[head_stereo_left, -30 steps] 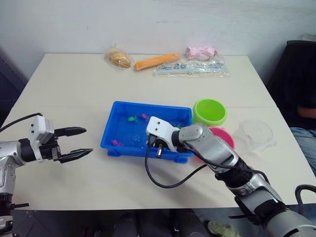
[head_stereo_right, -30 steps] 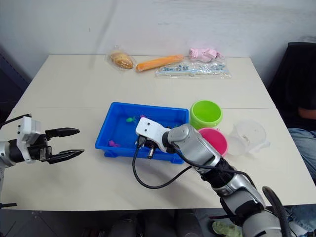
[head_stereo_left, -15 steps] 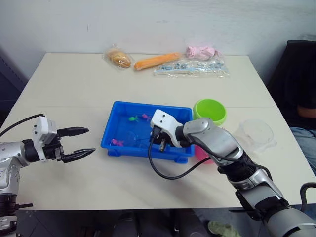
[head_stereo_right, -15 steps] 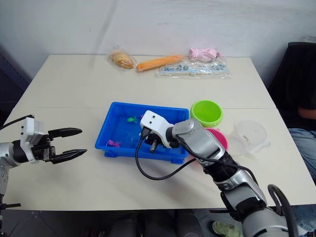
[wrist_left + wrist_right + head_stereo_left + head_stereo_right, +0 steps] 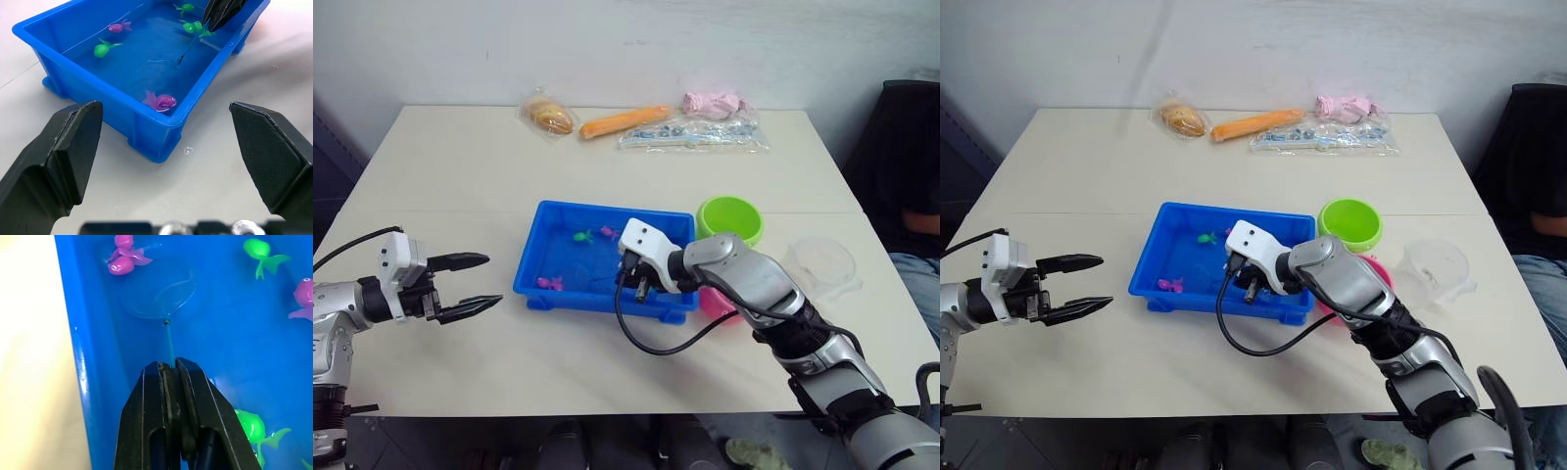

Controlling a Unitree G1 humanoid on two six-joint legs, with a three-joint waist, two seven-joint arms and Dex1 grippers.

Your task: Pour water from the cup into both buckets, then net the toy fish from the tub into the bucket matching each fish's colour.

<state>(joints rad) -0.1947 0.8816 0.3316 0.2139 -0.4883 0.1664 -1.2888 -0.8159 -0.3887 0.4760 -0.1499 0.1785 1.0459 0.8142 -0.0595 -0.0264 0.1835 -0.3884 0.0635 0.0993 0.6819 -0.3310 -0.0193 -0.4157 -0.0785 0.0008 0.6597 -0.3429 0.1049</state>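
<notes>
Right hand [image 5: 172, 363] clamped shut on thin handle of small blue-ringed mesh net [image 5: 161, 296], reaching over near rim of shallow bright blue rectangular plastic tub [image 5: 530, 275]. Net ring down in the water inside tub, just beside a tiny pink plastic fish [image 5: 124, 260]; touching or not, cannot tell. More fish in tub: green one [image 5: 261, 252], another pink [image 5: 304, 294], green pair close to the fingers [image 5: 253, 428]. One pink fish [image 5: 161, 101] against the tub wall nearest left hand.

Left hand [image 5: 468, 284] wide open, holding nothing, hovering over pale surface [image 5: 460, 166] well apart from tub.

Lime green round plastic bucket [image 5: 732, 216] just beside tub's right end; bright pink bucket [image 5: 713, 301] in front of it, mostly hidden by right arm. Clear plastic measuring cup [image 5: 822, 264] upright right of buckets.
</notes>
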